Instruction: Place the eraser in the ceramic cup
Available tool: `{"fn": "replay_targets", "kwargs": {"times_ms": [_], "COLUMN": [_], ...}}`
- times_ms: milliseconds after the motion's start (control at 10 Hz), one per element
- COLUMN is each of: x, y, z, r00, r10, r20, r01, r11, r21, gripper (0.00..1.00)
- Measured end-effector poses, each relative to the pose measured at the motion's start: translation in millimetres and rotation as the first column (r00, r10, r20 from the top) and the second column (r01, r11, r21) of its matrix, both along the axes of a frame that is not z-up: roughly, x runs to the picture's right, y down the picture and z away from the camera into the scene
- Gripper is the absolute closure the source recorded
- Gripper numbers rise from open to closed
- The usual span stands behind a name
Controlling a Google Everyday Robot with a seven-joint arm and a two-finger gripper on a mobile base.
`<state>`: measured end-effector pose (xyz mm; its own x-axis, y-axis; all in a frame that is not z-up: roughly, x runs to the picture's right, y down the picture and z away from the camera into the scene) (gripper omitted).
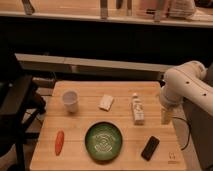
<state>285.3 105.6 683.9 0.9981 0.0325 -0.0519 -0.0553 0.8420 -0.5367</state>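
Observation:
The eraser (pixel 150 148), a flat black block, lies near the front right corner of the wooden table (pixel 80 159). The ceramic cup (pixel 70 101), small and white, stands upright at the back left of the table. My gripper (pixel 166 116) hangs from the white arm (pixel 186 84) over the table's right edge. It points down, is open and holds nothing. It is behind and slightly right of the eraser, well above it, and far to the right of the cup.
A green patterned bowl (pixel 104 141) sits at the front middle. An orange carrot-like piece (pixel 59 142) lies front left. A small pale block (pixel 106 102) and a white tube (pixel 137 110) lie in the middle back. Dark furniture stands at the left.

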Motion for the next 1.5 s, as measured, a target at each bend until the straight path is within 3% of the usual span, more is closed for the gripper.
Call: {"fn": "replay_targets", "kwargs": {"times_ms": [1300,1500], "x": [-1,-6], "y": [1,22], "z": [0.3,5.6], "r00": [1.0,1.0], "r10": [0.0,0.01], "r20": [0.002,0.028], "r01": [0.0,-0.01], "r11": [1.0,0.9999], "r21": [0.0,-0.006], "gripper": [0.2,0.2]}}
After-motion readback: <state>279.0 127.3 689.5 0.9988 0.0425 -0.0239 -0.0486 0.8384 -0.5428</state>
